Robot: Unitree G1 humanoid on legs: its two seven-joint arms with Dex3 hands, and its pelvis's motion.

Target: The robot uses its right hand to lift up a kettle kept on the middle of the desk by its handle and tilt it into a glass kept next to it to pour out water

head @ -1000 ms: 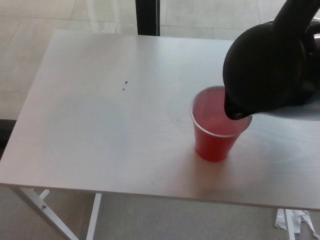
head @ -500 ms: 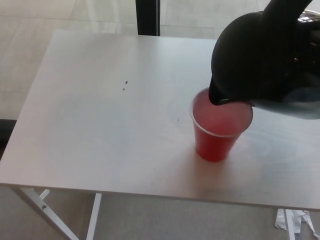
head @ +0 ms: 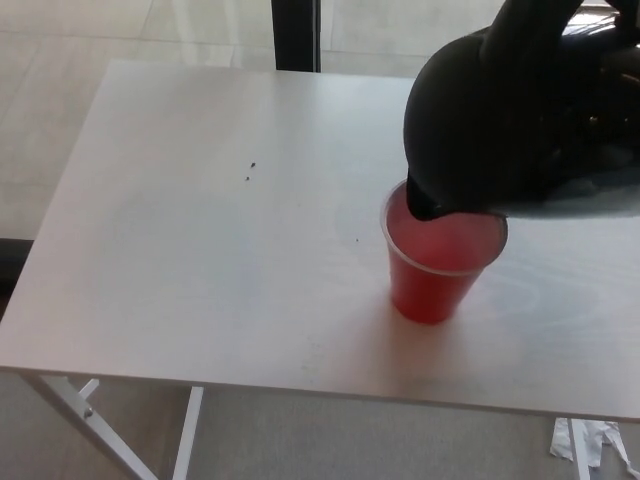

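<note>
A black kettle [head: 500, 110] hangs tilted in the air at the upper right of the head view. Its spout [head: 420, 205] points down over the left rim of a red plastic cup [head: 440, 270]. The cup stands upright on the white desk [head: 200, 250] and holds a pale pink liquid. My right hand [head: 605, 110] is shut on the kettle at the picture's right edge; its black shape blends with the kettle body, so the fingers are hard to make out. The kettle hides the cup's far rim. My left hand does not show.
Two small dark specks [head: 250, 172] lie on the desk's left half. A dark post [head: 296, 35] stands behind the desk's far edge. White desk legs [head: 90, 420] and scraps of paper [head: 590, 440] show on the floor below the near edge.
The kettle has moved left and slightly up, and its spout has slid from the cup's right rim to its left rim. The cup has stayed put.
</note>
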